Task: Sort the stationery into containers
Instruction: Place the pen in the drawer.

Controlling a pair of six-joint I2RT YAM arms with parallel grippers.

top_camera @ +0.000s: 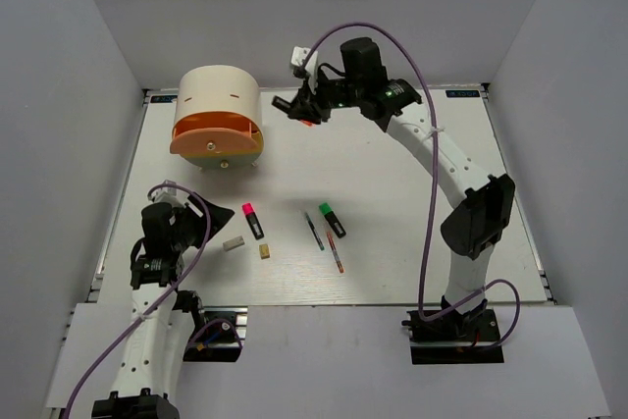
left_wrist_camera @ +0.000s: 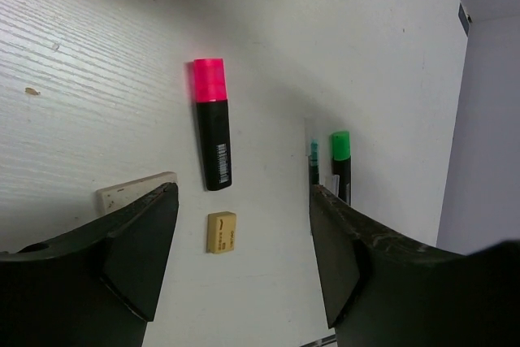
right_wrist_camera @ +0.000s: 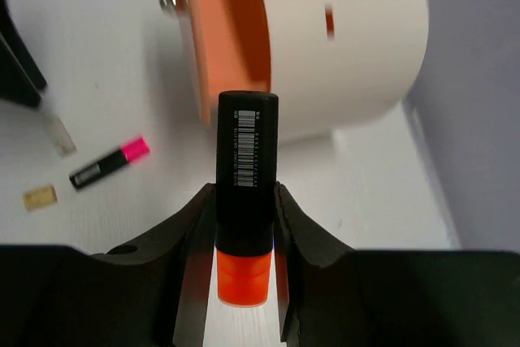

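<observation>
Drum point(top_camera: 221, 92) holds orange tray point(top_camera: 216, 132) stacked over yellow tray point(top_camera: 212, 156).

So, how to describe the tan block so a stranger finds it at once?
From the cream drum at the far left, come toward the near edge to the pink highlighter. Past its black end lies the tan block; the grey block to its left is paler and longer.

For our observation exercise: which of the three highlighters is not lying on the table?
The orange-ended highlighter, gripped in the right claw; the pink highlighter and green highlighter lie flat.
</observation>
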